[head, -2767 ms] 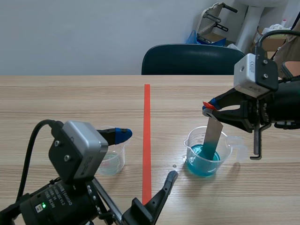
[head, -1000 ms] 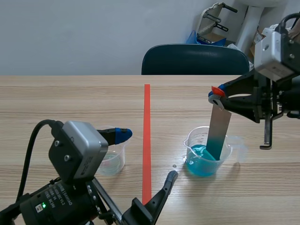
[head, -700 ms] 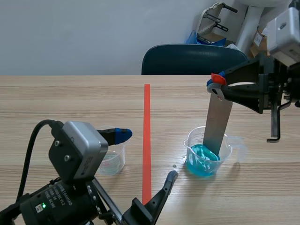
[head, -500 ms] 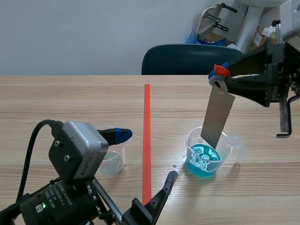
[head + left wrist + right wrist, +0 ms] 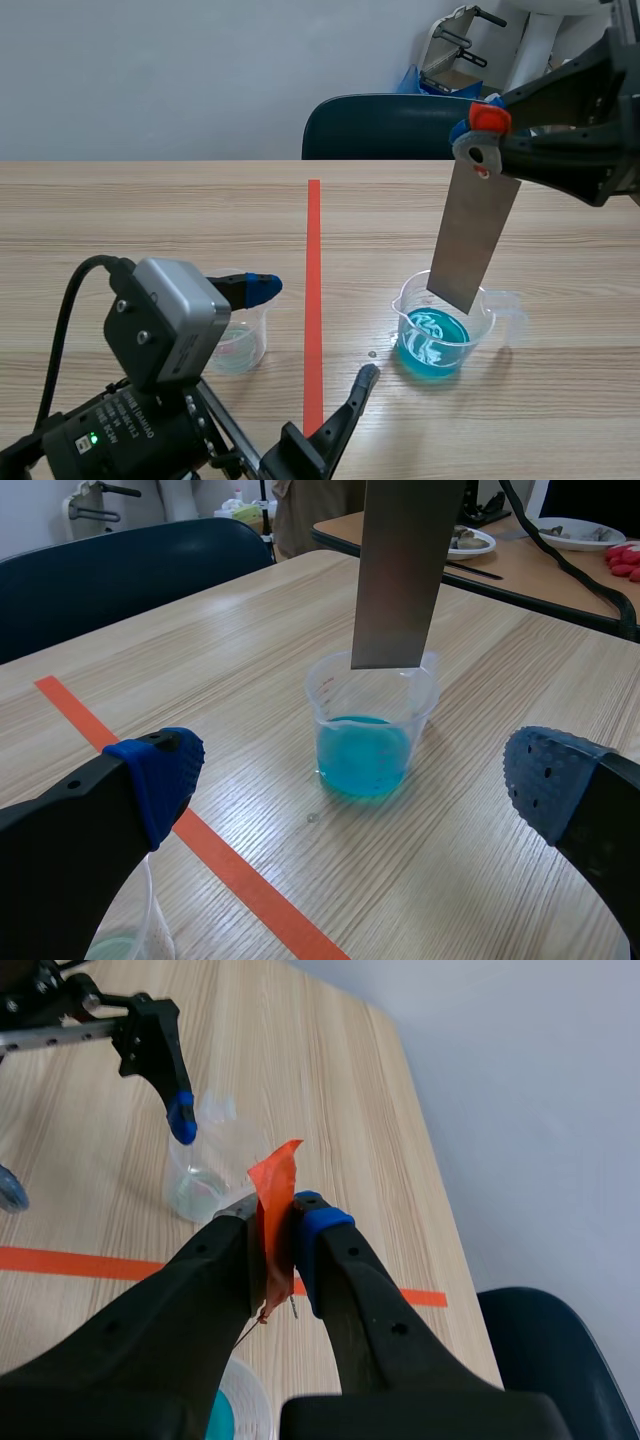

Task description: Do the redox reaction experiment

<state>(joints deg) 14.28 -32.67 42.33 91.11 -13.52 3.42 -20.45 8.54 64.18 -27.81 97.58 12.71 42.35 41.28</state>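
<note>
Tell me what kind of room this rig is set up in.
Probably an office or workroom used as a makeshift lab: wooden table, blue chair, cup of blue liquid, metal strip in the right gripper.

On the tabletop (image 5: 150, 230) the beaker (image 5: 445, 325) stands at three o'clock of the tape line (image 5: 313, 290), the small cup (image 5: 240, 340) at nine o'clock. The metal strip (image 5: 472, 240) hangs tilted over the beaker's mouth, its top pinched between the fingers (image 5: 322, 1228) of the right gripper (image 5: 480, 125). A chair (image 5: 400, 128) stands at twelve o'clock, behind the tabletop.
</note>
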